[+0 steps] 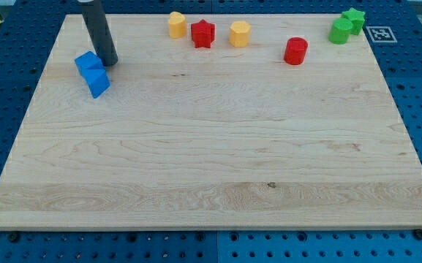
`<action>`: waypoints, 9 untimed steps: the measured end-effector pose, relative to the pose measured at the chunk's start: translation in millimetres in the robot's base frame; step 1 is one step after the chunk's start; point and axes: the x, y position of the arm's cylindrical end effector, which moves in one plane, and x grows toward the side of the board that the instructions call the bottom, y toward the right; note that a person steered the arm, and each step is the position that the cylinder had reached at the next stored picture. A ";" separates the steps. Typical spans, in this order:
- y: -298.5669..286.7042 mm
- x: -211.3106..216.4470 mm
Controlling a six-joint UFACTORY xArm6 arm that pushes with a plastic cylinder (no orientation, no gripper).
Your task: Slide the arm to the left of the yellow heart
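Approaching step judged in hand: my tip (109, 63) seen touching blue blocks (93, 73) at counter (211, 168) 10 o'clock. Yellow heart (177, 24) placed near 12 o'clock, beside red star (202, 33). No fingers fitted; state not applicable. Next: travel toward 2 o'clock required, stopping at heart's 9 o'clock side.

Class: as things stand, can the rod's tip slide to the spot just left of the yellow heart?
Probably yes. My tip sits beside the blue blocks, and the bare board between it and the yellow heart holds nothing.
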 end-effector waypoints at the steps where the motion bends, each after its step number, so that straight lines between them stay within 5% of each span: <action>1: -1.9 0.0; 3: 18.9 -1.3; 5: 120.9 25.2; 7: 121.8 35.7; 9: 109.6 -28.2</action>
